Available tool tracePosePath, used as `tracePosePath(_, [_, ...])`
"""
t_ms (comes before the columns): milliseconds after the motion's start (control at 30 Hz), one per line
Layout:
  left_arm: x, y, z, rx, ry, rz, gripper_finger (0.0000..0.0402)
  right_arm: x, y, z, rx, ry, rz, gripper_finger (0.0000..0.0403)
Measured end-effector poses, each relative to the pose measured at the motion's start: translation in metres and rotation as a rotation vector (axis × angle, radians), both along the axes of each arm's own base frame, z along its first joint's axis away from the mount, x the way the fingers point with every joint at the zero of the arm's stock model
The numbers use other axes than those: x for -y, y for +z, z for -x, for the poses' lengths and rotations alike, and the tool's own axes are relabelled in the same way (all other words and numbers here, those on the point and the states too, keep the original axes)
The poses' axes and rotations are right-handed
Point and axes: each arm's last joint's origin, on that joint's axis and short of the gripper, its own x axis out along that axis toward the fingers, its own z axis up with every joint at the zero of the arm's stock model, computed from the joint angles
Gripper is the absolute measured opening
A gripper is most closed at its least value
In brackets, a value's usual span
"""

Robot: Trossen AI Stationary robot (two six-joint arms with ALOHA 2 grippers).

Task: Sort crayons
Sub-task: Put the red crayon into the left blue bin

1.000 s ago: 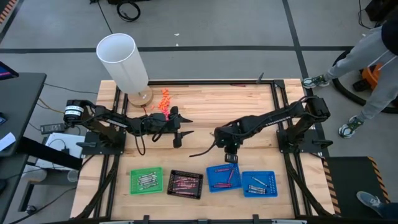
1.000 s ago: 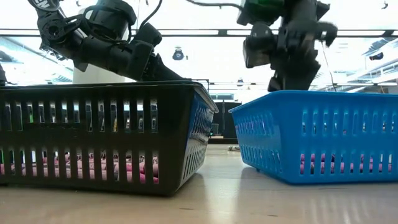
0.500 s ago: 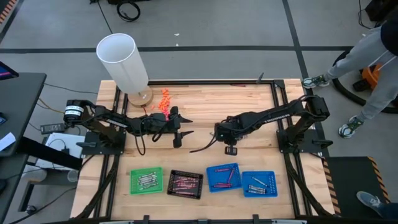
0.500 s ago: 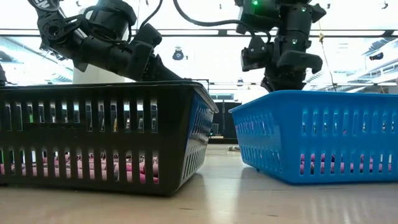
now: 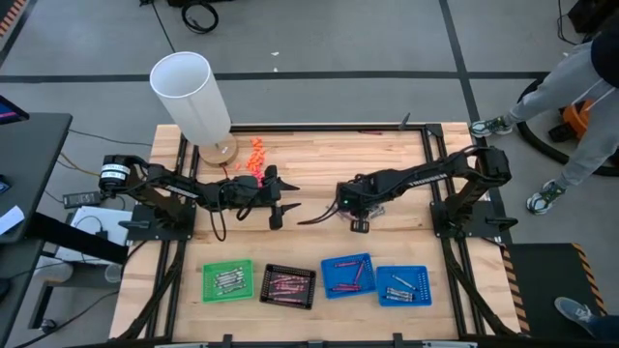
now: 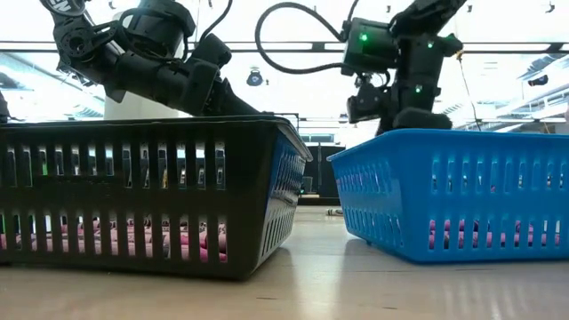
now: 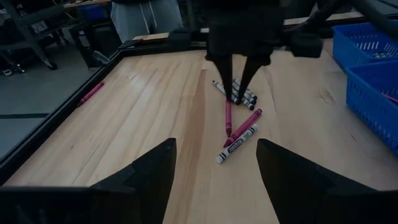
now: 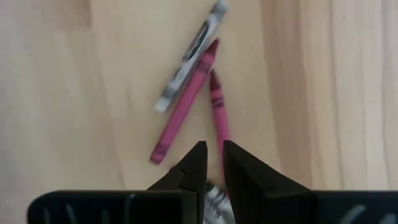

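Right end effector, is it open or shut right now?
Nearly shut. The right end effector shows only a narrow gap between its fingers, poised over the loose crayons; nothing visibly gripped.

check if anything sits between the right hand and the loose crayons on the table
Nothing visible does. The right hand hangs directly above the loose crayons, fingers nearly closed and empty, with only bare wooden table around them. The left hand waits apart, open.
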Motion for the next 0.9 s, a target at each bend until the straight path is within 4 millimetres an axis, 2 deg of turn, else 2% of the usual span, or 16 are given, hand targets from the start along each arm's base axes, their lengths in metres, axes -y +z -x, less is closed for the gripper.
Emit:
tracePosePath(133, [0.000, 0.000, 0.000, 0.000, 0.000, 0.000, 0.0235, 0.010, -0.010, 0.002, 0.036, -0.006, 0.010, 0.0069])
tracePosePath(300, [0.000, 0.000, 0.000, 0.001, 0.000, 0.000, 0.0235, 0.020, -0.019, 0.006, 0.061, -0.017, 0.020, 0.0099])
tracePosePath(500, [0.000, 0.000, 0.000, 0.002, 0.002, -0.001, 0.0235, 0.022, -0.024, 0.008, 0.074, -0.001, 0.010, 0.0133])
tracePosePath(900, [0.000, 0.000, 0.000, 0.001, 0.004, -0.003, 0.0235, 0.020, -0.023, 0.014, 0.042, 0.017, -0.055, 0.0136])
